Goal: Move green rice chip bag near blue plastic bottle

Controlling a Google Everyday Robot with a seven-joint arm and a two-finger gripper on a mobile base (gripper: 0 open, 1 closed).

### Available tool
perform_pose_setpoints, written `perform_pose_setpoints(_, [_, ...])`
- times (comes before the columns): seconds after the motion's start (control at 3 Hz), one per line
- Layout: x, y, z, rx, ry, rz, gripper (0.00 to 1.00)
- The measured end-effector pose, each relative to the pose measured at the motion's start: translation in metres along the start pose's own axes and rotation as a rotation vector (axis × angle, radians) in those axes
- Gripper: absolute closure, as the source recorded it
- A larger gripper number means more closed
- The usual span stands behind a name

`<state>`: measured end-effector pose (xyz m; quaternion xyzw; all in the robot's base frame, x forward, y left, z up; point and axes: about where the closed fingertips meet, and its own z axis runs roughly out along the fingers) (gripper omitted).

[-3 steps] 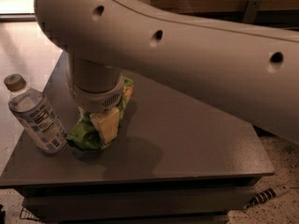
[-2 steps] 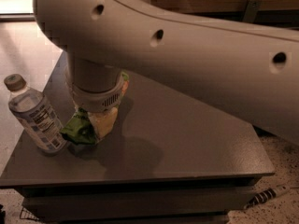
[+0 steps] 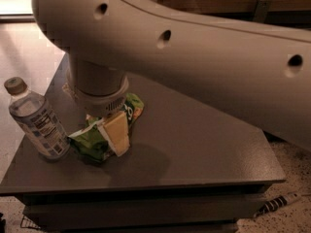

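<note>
The green rice chip bag (image 3: pixel 90 142) lies crumpled on the dark grey table (image 3: pixel 194 149), with its left end right beside the blue plastic bottle (image 3: pixel 38 121). The bottle stands upright near the table's left edge and has a tan cap. My gripper (image 3: pixel 111 143) reaches down from the big cream arm. One cream finger (image 3: pixel 117 132) presses across the bag and the other is hidden behind it. The gripper is wide open. Part of the bag (image 3: pixel 134 106) sticks out behind the wrist.
The arm (image 3: pixel 204 57) spans the upper view and hides the back of the table. The table's front edge (image 3: pixel 146 186) runs across the bottom. A light floor lies to the left, and a striped cable (image 3: pixel 277 204) lies on the floor at lower right.
The gripper rose slightly and opened, and the bag spread out to the right. The bottle has not moved.
</note>
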<state>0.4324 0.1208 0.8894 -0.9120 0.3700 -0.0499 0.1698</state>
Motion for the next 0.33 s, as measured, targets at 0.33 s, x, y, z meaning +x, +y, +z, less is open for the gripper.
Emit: perform_pose_setpoints(0.33, [0.0000, 0.0000, -0.0001, 0.000, 0.000, 0.000, 0.00])
